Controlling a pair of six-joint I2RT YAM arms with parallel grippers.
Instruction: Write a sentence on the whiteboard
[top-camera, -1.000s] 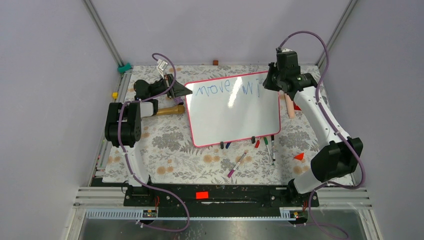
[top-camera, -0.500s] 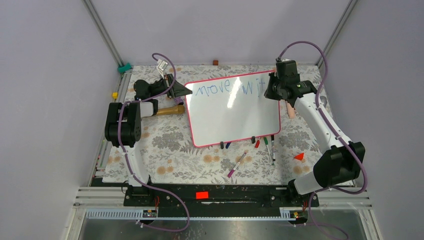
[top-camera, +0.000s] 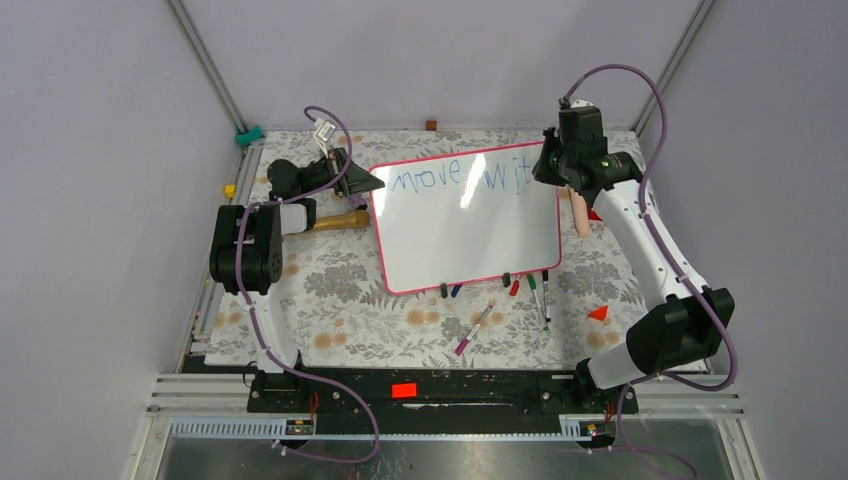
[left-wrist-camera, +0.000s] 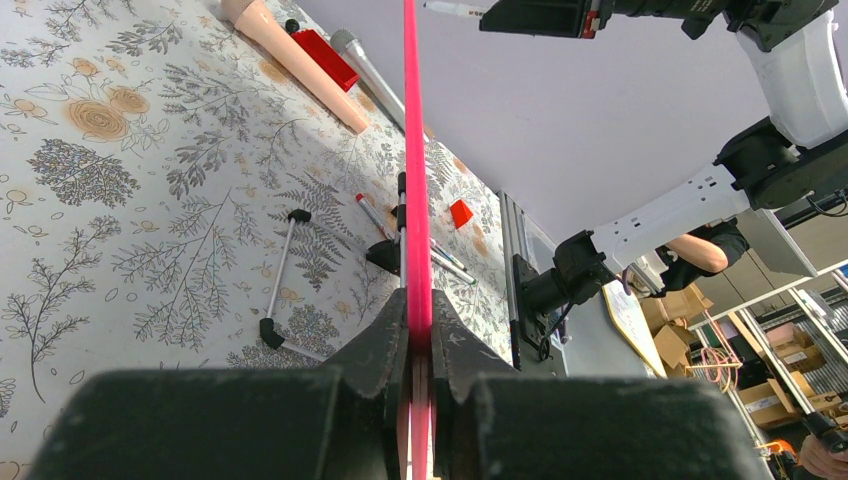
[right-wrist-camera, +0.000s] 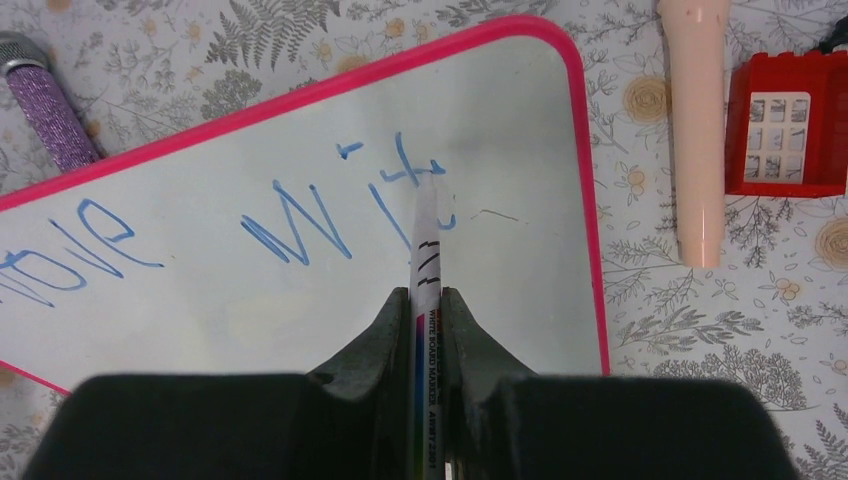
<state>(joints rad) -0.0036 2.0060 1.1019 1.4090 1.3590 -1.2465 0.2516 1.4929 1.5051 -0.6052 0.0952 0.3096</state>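
The whiteboard (top-camera: 470, 230) is held up above the flowered table, white with a pink-red rim. The sentence (top-camera: 455, 176) so reads "move wit" in wobbly blue along the board's far edge; it also shows in the right wrist view (right-wrist-camera: 300, 225). My right gripper (top-camera: 553, 172) is shut on a white whiteboard marker (right-wrist-camera: 424, 270), its tip on the board at the "t". My left gripper (top-camera: 372, 184) is shut on the whiteboard's pink rim (left-wrist-camera: 414, 200) at its far left corner, seen edge-on in the left wrist view.
Several loose markers (top-camera: 540, 298) lie by the board's near edge, with a pink-capped one (top-camera: 473, 329) nearer me. A peach cylinder (right-wrist-camera: 697, 130) and a red block (right-wrist-camera: 786, 122) lie right of the board. A purple glittery microphone (right-wrist-camera: 50, 110) lies left of it. A wooden handle (top-camera: 336, 221) lies at left.
The right gripper has moved rightward along the top row with the marker. The writing has grown from "move wi" to "move wit". The left arm has not moved.
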